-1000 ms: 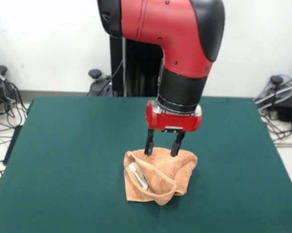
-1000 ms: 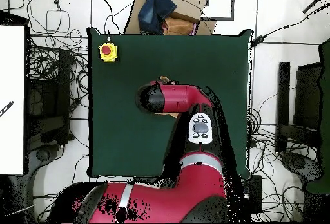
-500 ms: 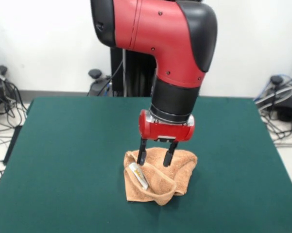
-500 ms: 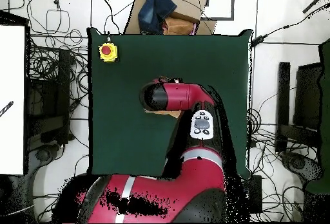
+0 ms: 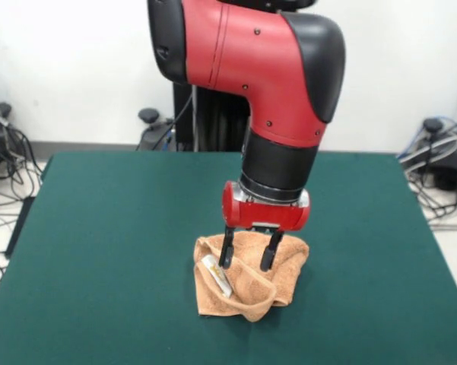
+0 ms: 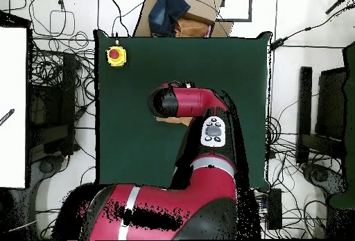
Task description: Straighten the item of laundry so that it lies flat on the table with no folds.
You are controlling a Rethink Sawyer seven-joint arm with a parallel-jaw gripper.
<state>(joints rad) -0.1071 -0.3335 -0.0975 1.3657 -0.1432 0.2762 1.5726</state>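
The item of laundry (image 5: 252,283) is an orange-tan terry towel, bunched and folded over itself on the dark green table (image 5: 106,251), near the front middle in the front view. A small white label (image 5: 216,274) shows on its left fold. My gripper (image 5: 246,262) is open, its two black fingers (image 5: 227,250) pointing down and hovering above the towel's upper middle. In the overhead view the arm covers nearly all of the towel; only a tan sliver (image 6: 164,119) shows beside the arm's head.
A yellow box with a red button (image 6: 116,56) sits near one table corner in the overhead view. Cardboard and dark cloth (image 6: 177,11) lie beyond the table's far edge. Cables cover the floor on both sides of the table.
The gripper has come down from the towel's back edge and moved forward, so its open fingers are now above the towel's middle. The towel has kept its shape.
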